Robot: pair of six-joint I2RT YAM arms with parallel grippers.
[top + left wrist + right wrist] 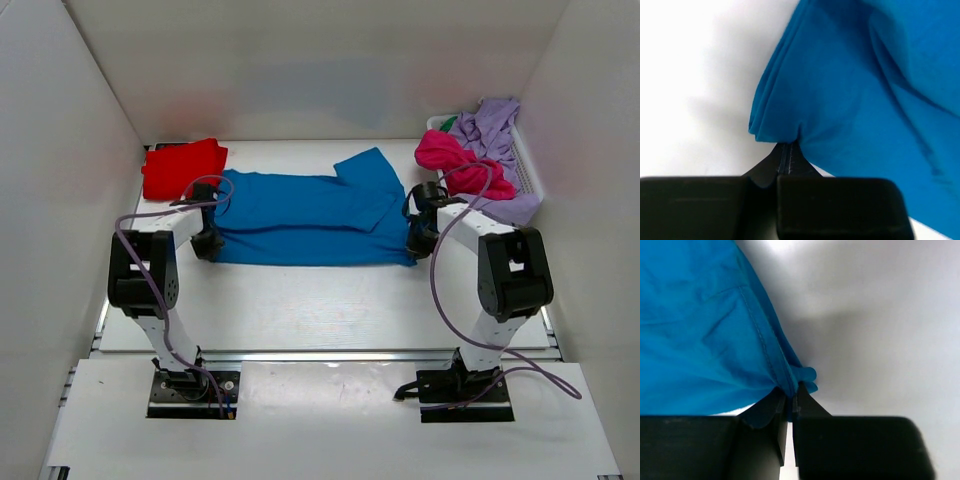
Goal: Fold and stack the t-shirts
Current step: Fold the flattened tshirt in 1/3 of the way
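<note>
Pinching the bright blue soft-cloth t-shirt (300,215), the left gripper (207,243) holds its near left corner, the right gripper (419,239) its near right corner, fingers closed on fabric.

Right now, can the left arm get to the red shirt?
Probably not yet: the left gripper is shut on a corner of the blue shirt. The red shirt lies just beyond it with nothing between, so after letting go it likely could.
</note>
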